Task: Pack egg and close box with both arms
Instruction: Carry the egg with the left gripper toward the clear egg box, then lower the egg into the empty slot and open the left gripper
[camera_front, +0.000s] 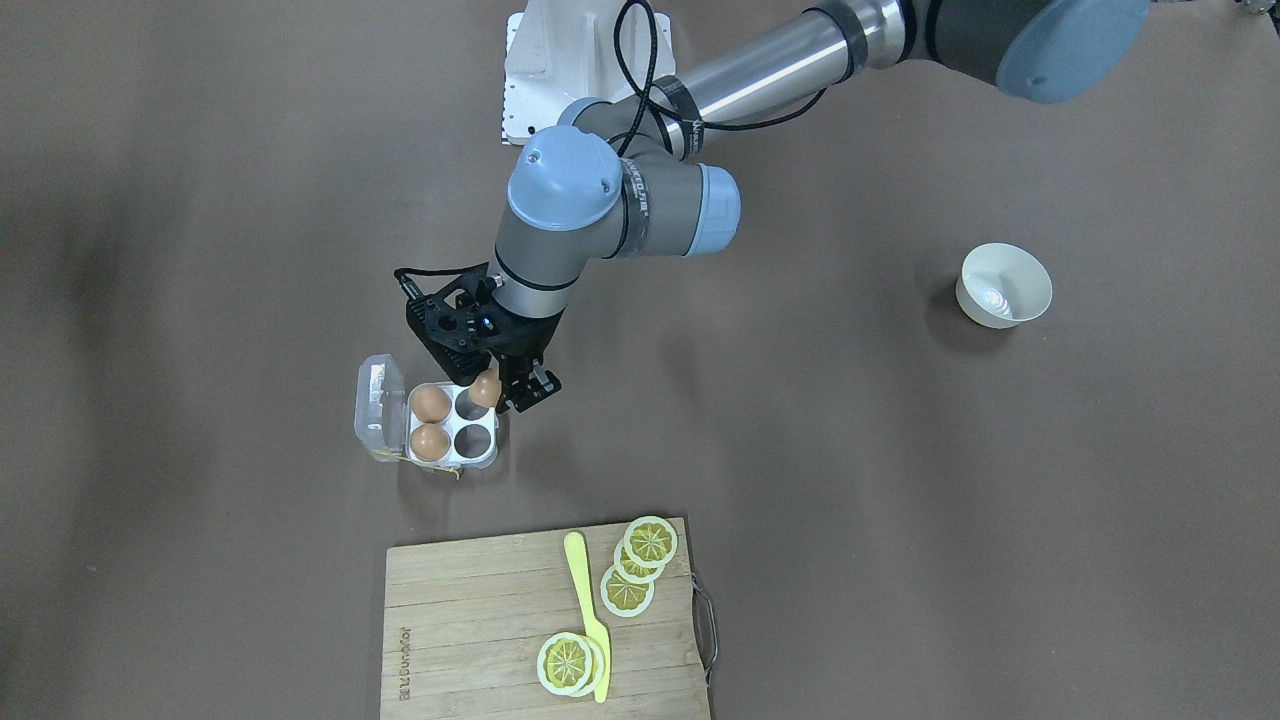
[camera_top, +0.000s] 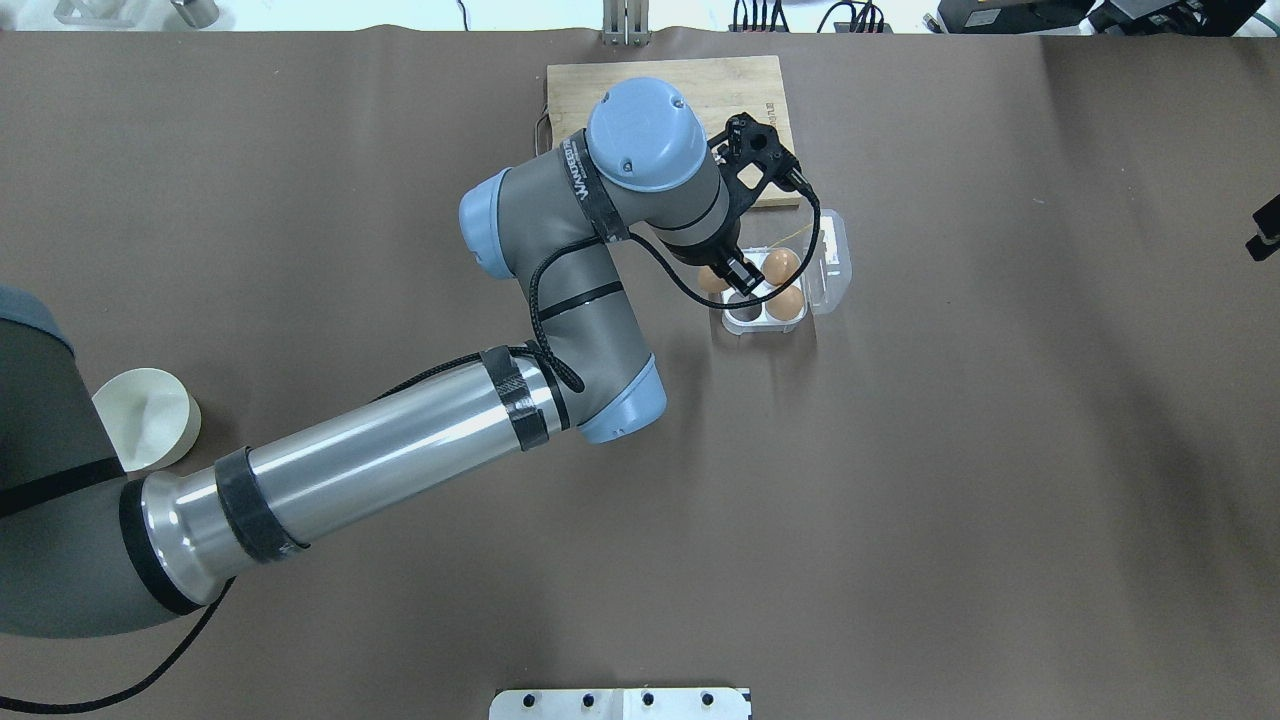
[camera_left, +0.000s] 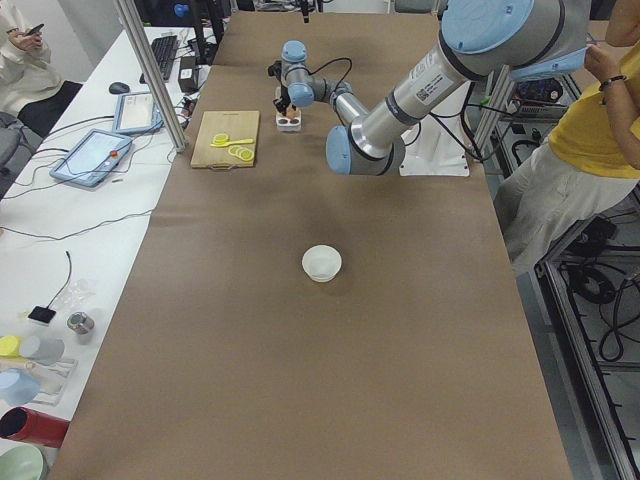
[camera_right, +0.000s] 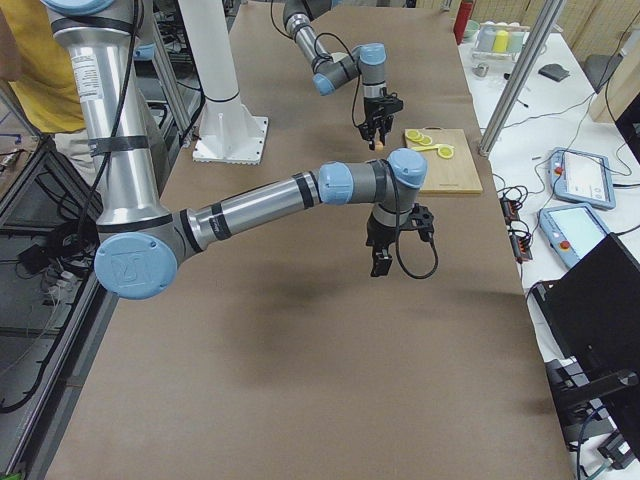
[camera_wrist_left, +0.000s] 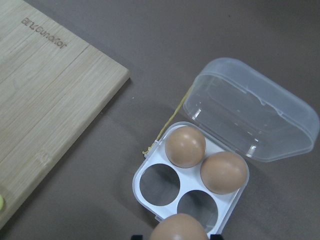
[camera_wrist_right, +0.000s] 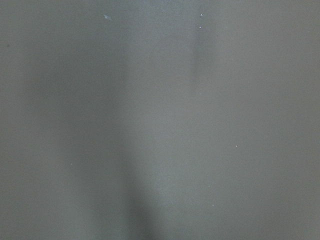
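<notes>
**Egg gripped in the left jaws over the open box**

The left arm (camera_front: 560, 230) has its jaws closed on the egg (camera_front: 486, 388). The egg sits squarely between them, over an empty cell of the box (camera_front: 453, 421). It does not touch the tray. Its shell is smooth, matt and orange-brown, and its shape is a plump oval.

From the left wrist, beyond the jaws and to their left, lies the cutting board (camera_wrist_left: 45, 95), made of pale bamboo planks with branded lettering. Next comes a thin yellow string (camera_wrist_left: 170, 120) at the tray's far corner. The tray is pale grey-white plastic, square with rounded corners and four round cells. The two cells nearest the jaws are empty, and the two farther ones hold two matching eggs (camera_wrist_left: 185, 146). Furthest right, the clear lid (camera_wrist_left: 260, 110) lies open on the side away from the jaws.

The right arm (camera_right: 260, 205) is well apart from the box, its jaws over bare brown worktop (camera_front: 900, 500). Whether those jaws are open or closed cannot be told.
</notes>
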